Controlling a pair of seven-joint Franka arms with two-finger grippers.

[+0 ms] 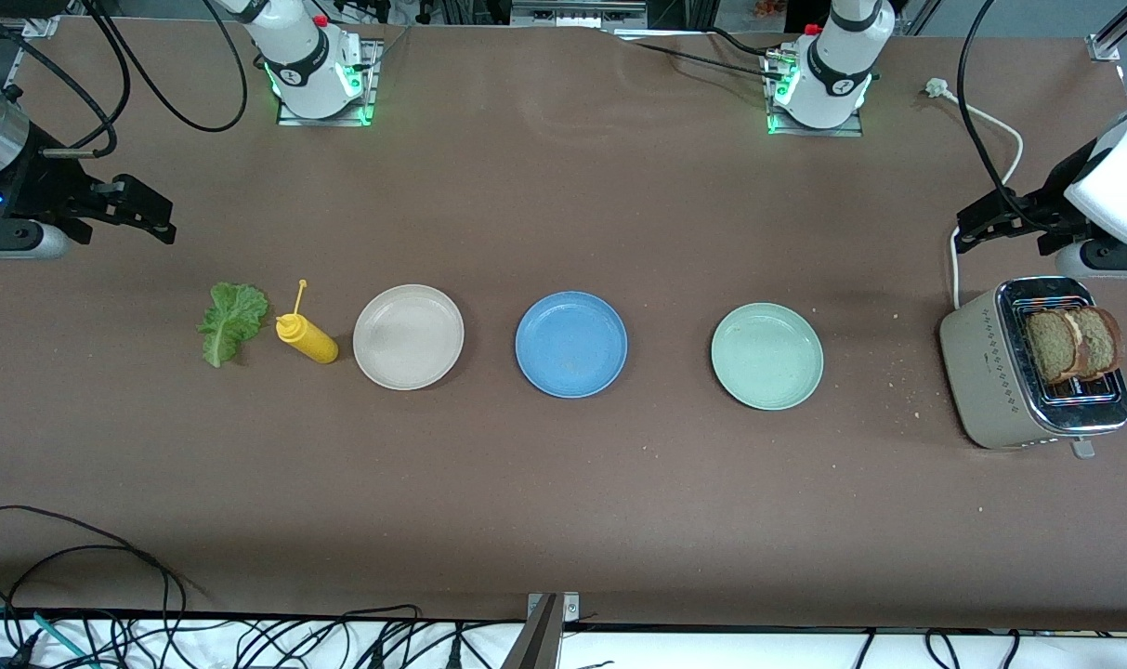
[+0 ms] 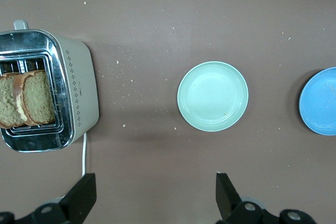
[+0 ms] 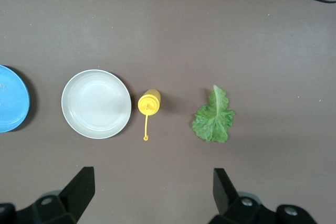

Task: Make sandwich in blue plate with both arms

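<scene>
Blue plate (image 1: 570, 344): frame centre, bare. Bread slices (image 1: 1074, 342): upright in toaster (image 1: 990, 372), lower right, lower halves hidden. Lettuce leaf (image 1: 231, 321): flat, centre left. Left gripper (image 1: 976, 226): right edge, fingers spread, arm cropped. Right gripper (image 1: 145, 212): left edge, spread, holding nothing.

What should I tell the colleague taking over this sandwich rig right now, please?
Left gripper: open, empty, above the table by the toaster.
Right gripper: open, empty, over the table at its own arm's end.
Both bread slices stand in the toaster.
Lettuce leaf lies on the table beside the yellow bottle.
Blue plate, between the beige plate and green plate, holds nothing.
Done: nothing.
Left: bread, lettuce, bread onto the blue plate.
</scene>
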